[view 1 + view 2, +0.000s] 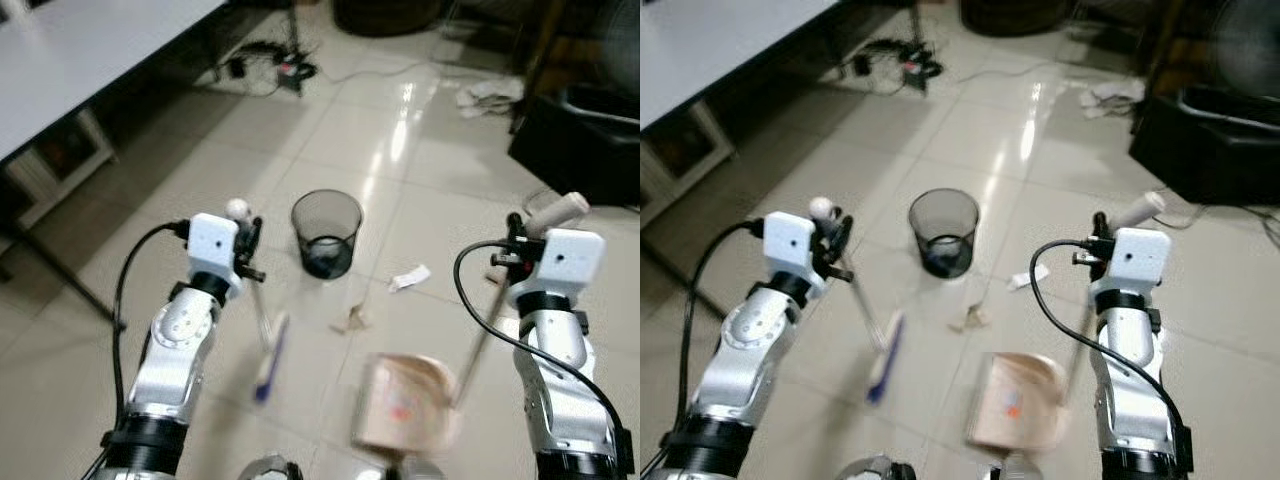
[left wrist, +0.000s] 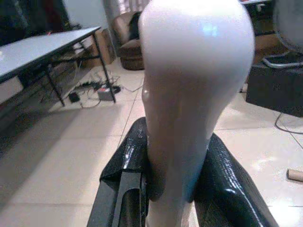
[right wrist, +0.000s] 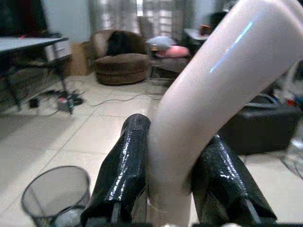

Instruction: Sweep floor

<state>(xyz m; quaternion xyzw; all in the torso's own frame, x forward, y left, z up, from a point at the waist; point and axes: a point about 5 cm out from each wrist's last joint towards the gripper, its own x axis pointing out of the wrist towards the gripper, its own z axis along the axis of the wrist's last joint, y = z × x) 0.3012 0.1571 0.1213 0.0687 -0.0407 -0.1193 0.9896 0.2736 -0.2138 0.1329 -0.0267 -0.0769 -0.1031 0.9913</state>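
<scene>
My left gripper [image 1: 248,246] is shut on the white handle [image 2: 189,85] of a small broom, whose thin shaft runs down to a blue brush head [image 1: 270,360] just above the tiles. My right gripper [image 1: 514,248] is shut on the pale curved handle [image 3: 213,80] of a dustpan. Its beige pan [image 1: 405,402] hangs low between the arms, blurred. A black mesh bin [image 1: 326,232] stands upright on the floor ahead, with something dark inside. A white paper scrap [image 1: 408,277] and a smaller beige scrap [image 1: 352,318] lie on the tiles between the bin and the pan.
A white table [image 1: 80,60] with dark legs stands at the left. Cables and a power strip [image 1: 270,70] lie at the back. A black case [image 1: 580,140] sits at the right, with crumpled paper [image 1: 490,95] beside it. A brown armchair [image 3: 120,61] stands farther off.
</scene>
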